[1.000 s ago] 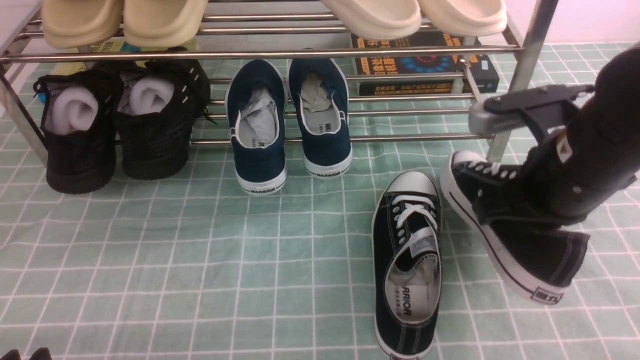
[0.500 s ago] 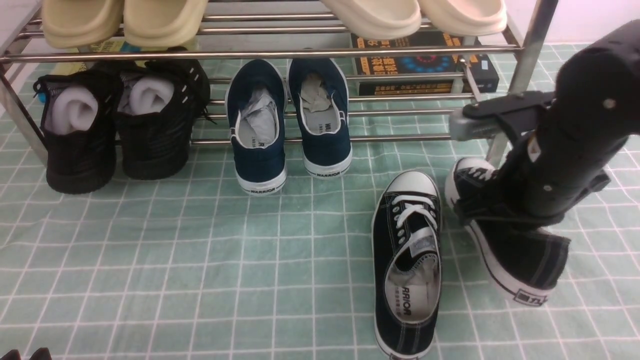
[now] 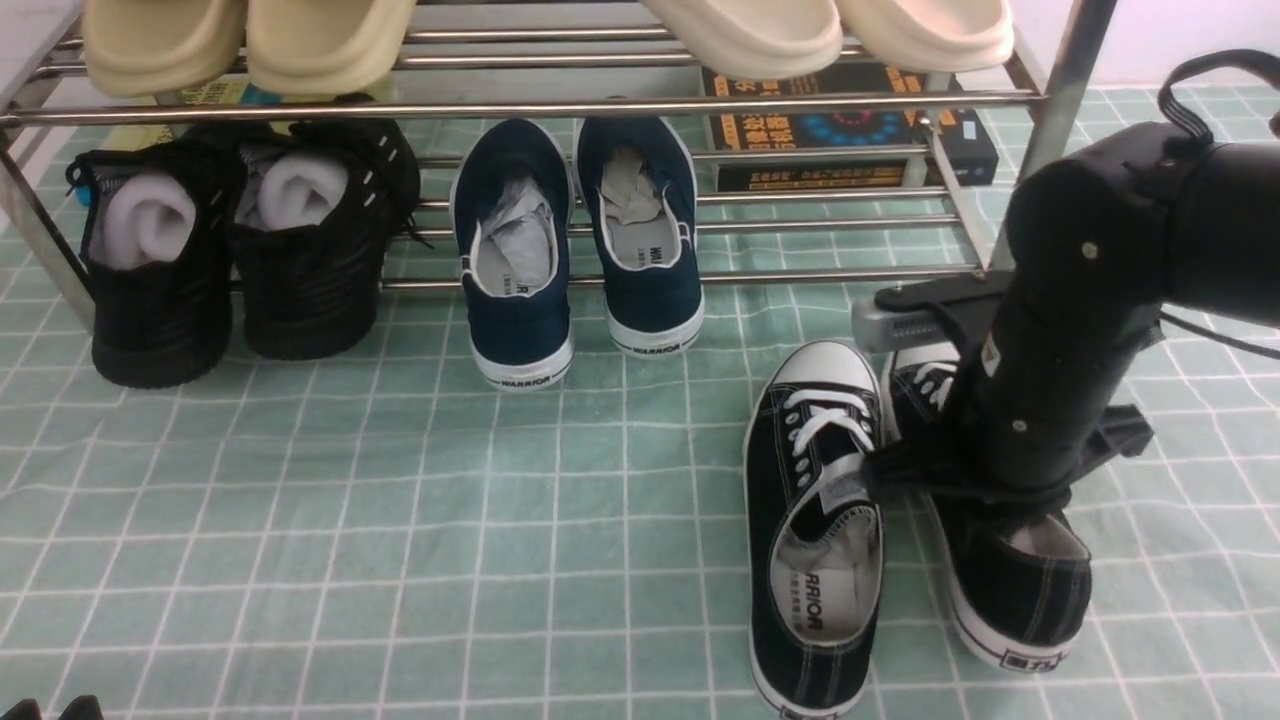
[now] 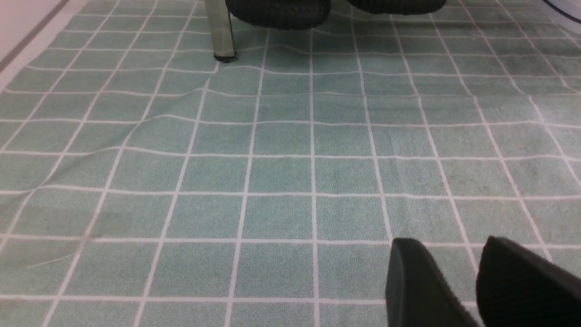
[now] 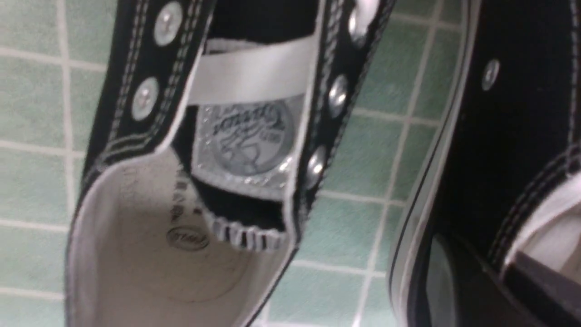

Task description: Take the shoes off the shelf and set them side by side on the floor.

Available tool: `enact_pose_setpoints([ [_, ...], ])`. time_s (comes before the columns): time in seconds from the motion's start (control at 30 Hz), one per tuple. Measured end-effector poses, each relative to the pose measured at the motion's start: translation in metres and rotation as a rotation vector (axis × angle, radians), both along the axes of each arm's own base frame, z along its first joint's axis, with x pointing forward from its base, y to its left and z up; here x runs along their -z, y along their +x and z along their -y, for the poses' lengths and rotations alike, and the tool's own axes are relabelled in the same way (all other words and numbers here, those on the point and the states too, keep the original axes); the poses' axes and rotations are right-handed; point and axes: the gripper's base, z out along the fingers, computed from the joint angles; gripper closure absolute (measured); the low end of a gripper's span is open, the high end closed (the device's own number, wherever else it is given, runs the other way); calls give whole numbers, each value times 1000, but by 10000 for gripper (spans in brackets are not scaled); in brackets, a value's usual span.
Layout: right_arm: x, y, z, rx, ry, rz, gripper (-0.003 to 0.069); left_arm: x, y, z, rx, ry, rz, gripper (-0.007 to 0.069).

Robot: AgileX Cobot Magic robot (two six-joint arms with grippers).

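Two black canvas shoes with white laces are on the green grid floor (image 3: 400, 520), in front of the shelf (image 3: 520, 108). The left shoe (image 3: 815, 520) lies flat, toe toward the shelf. The right shoe (image 3: 1020, 590) sits close beside it, roughly parallel, its front half hidden under my right arm (image 3: 1070, 340). In the right wrist view my right gripper (image 5: 488, 272) straddles that shoe's side wall (image 5: 508, 136), one finger inside and one outside, shut on it; the left shoe's opening (image 5: 181, 204) lies alongside. My left gripper (image 4: 449, 243) hovers low over bare mat, open and empty.
Navy slip-ons (image 3: 575, 250) and black mesh shoes (image 3: 240, 240) stand on the lower tier, heels over the mat. Beige slippers (image 3: 250, 40) and cream slippers (image 3: 830, 30) fill the top tier. A dark box (image 3: 850, 140) lies behind. A steel corner post (image 3: 1050, 130) rises just behind my right arm.
My right arm has swung left and down with the right shoe. The shoe went from tilted and raised to level on the mat close beside the left shoe.
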Motion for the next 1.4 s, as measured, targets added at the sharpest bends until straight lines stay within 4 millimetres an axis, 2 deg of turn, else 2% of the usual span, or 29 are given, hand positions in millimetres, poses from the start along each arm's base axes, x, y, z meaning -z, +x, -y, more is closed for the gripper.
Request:
enact_pose_setpoints([
  [0.17, -4, -6, -8, -24, 79, -78, 541, 0, 0, 0, 0, 0, 0, 385],
  [0.2, -11, -7, -11, -44, 102, -99, 502, 0, 0, 0, 0, 0, 0, 385],
  [0.3, -23, -4, -13, -77, 116, -92, 453, 0, 0, 0, 0, 0, 0, 385],
  [0.33, -34, -1, -15, -113, 124, -54, 412, 0, 0, 0, 0, 0, 0, 385],
  [0.4, -42, 0, -14, -142, 127, -23, 393, 0, 0, 0, 0, 0, 0, 385],
  [0.47, -65, -5, -9, -222, 132, 66, 368, 0, 0, 0, 0, 0, 0, 385],
  [0.5, -67, -6, -9, -228, 132, 70, 368, 0, 0, 0, 0, 0, 0, 385],
  [0.57, -93, -19, 2, -280, 122, 161, 385, 0, 0, 0, 0, 0, 0, 385],
  [0.6, -96, -20, 3, -282, 125, 168, 389, 0, 0, 0, 0, 0, 0, 385],
  [0.7, -137, -48, 21, -299, 144, 310, 463, 0, 0, 0, 0, 0, 0, 385],
  [0.73, -142, -53, 24, -299, 147, 326, 474, 0, 0, 0, 0, 0, 0, 385],
  [0.8, -165, -83, 42, -299, 174, 417, 538, 0, 0, 0, 0, 0, 0, 385],
  [0.9, -180, -129, 68, -300, 201, 503, 628, 0, 0, 0, 0, 0, 0, 385],
  [1.0, -174, -174, 93, -294, 236, 595, 672, 0, 0, 0, 0, 0, 0, 385],
  [1.1, -149, -203, 109, -263, 331, 786, 673, 0, 0, 0, 0, 0, -1, 385],
  [1.27, -92, -220, 120, -231, 425, 1050, 673, 0, 0, 0, 0, 0, 0, 385],
  [1.4, -60, -224, 126, -220, 442, 1205, 673, 0, 0, 0, 0, 0, 0, 385],
])
